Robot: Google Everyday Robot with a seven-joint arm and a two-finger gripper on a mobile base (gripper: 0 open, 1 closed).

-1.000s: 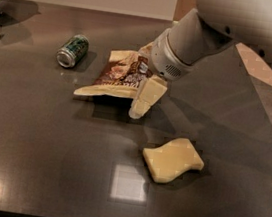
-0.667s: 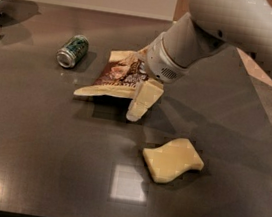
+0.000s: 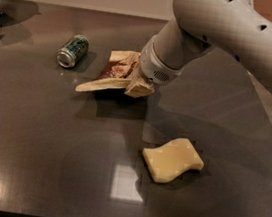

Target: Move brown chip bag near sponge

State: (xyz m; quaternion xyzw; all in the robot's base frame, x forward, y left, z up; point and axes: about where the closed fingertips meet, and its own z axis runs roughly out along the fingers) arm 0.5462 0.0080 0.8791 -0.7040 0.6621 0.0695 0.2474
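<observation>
Among the items shown on the desk point(image 3: 40, 142): green soda can point(image 3: 73, 51), left; brown chip bag point(image 3: 112, 72), centre, clamped at its right edge by the claw point(image 3: 139, 86); sponge point(image 3: 172, 160), lower right. Slippage from so marginal a grip is risked.

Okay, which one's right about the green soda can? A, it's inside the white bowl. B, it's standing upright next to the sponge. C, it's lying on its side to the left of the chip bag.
C: the green soda can lies on its side on the table, left of the brown chip bag in the picture. The gripper is at the bag's right end, and the sponge lies apart, nearer the camera.
</observation>
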